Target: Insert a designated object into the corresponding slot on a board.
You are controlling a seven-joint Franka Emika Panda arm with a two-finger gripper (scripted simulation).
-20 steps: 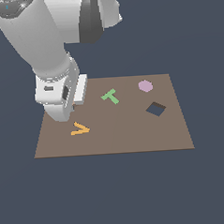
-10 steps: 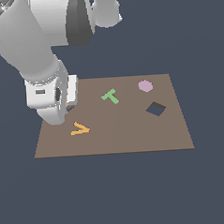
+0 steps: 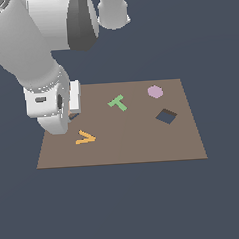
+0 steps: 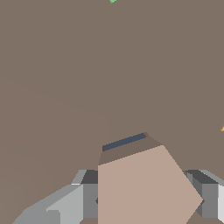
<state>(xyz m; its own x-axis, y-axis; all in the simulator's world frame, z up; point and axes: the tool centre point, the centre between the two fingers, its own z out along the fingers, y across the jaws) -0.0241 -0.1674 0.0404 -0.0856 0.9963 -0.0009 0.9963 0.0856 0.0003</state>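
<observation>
In the wrist view my gripper (image 4: 144, 199) is shut on the pinkish-tan pentagon piece (image 4: 144, 188), with a grey finger (image 4: 83, 197) showing on either side of it. Just past the piece's edge a thin dark strip of the pentagon slot (image 4: 124, 141) shows in the brown board (image 4: 87, 65). The piece hangs close above the slot and covers most of it. In the exterior view my hand (image 3: 50, 103) stands over the board's (image 3: 143, 140) left end. It hides the piece and the fingers; only a dark corner of the slot (image 3: 73, 116) shows beside it.
On the board lie an orange V (image 3: 85, 138) just in front of my hand, a green T (image 3: 117, 102) in the middle and a lilac rounded piece (image 3: 155, 91) at the far right. A dark diamond-shaped cutout (image 3: 166, 116) is at the right.
My hand has moved toward the exterior view's left over the board's left end, most of it in the first half second. The pieces on the board have not moved.
</observation>
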